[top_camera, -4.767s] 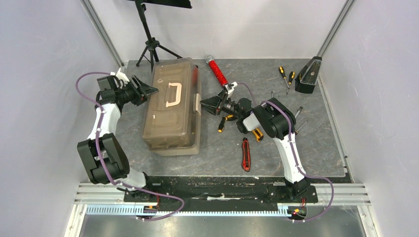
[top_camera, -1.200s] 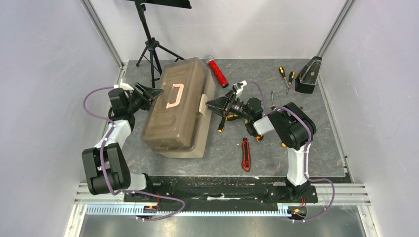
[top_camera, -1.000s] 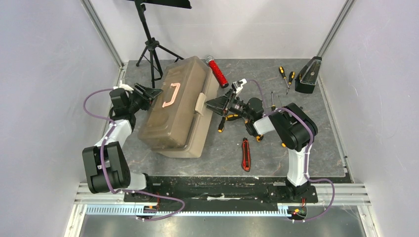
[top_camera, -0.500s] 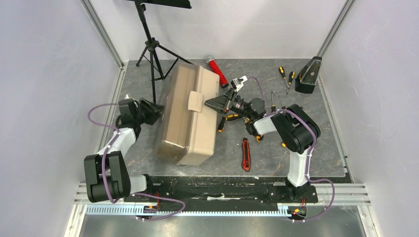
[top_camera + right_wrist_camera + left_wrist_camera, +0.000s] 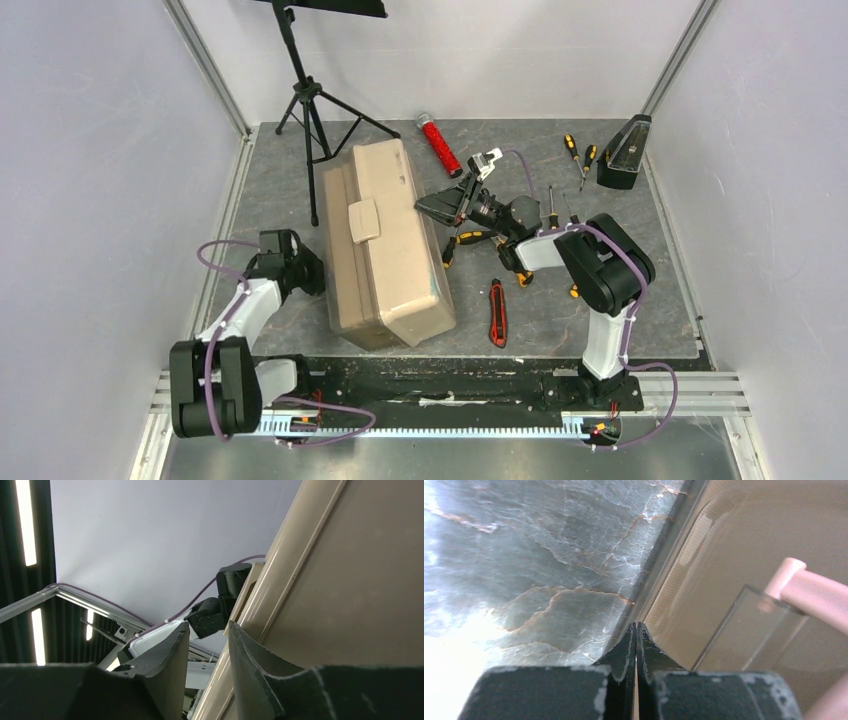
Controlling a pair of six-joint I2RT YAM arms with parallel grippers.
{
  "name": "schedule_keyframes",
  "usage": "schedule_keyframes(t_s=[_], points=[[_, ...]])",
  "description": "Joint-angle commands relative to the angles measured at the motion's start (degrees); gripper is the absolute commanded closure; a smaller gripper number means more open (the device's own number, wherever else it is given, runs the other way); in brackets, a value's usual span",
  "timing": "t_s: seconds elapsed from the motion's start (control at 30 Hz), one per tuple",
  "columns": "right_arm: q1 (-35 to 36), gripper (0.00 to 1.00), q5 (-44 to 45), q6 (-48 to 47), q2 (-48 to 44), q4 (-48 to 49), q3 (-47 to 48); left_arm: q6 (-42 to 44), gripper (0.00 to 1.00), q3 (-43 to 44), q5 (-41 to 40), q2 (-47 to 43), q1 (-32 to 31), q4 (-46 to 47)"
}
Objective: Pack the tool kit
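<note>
Toolbox (image 5: 385, 245) — large, tan, rigid plastic, lying on its side on the worktop (image 5: 650, 285), latch (image 5: 362, 218) uppermost.

Left gripper (image 5: 636, 630): fingers pressed together, empty, tips just beside the lid; handle (image 5: 819, 597) to their right.

Right gripper (image 5: 207, 630): fingers slightly apart, empty, box base close on their right.

Handling — likely bulky, smooth-walled, apt to slide. Best taken by the handle, or pushed at an edge.

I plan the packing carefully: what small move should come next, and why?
Probably tip the toolbox upright first. It lies on its side, latch facing up and handle facing the shut left gripper, so its lid could not open upward. The open right gripper sits by its right side.
</note>
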Motion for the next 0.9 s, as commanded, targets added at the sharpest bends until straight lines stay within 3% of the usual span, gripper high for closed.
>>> schedule_keyframes(t_s=[0.0, 0.1, 0.27, 0.43, 0.57, 0.67, 0.87], points=[[0.5, 0.61, -5.5, -1.2, -2.7, 23.6, -1.4, 5.7, 0.88, 7.1, -4.9, -6.6, -0.6, -8.3], [0.1, 0.57, -6.9, -7.5, -7.1, 13.6, -3.1, 8.0, 0.74, 11.3, -10.1, -10.1, -0.5, -12.8], [0.1, 0.46, -7.7, -25.7, -16.4, -15.4, -2.7, 11.2, 0.49, 16.1, -16.6, -14.7, -0.5, -18.3], [0.3, 0.4, -3.2, -47.9, -23.0, -51.3, 4.4, 10.9, 0.27, 17.0, -15.6, -17.2, -0.4, -18.9], [2.6, 0.32, 4.6, -59.4, -24.7, -75.7, 13.9, 9.1, 0.13, 16.5, -13.8, -19.7, -0.4, -17.1], [4.8, 0.24, 8.5, -61.8, -24.8, -82.7, 18.2, 5.5, 0.08, 14.8, -8.0, -20.9, -0.5, -12.2], [8.8, 0.22, 12.0, -61.7, -22.3, -89.0, 24.4, -0.1, 0.07, 11.6, 3.2, -19.2, -0.4, -3.5]])
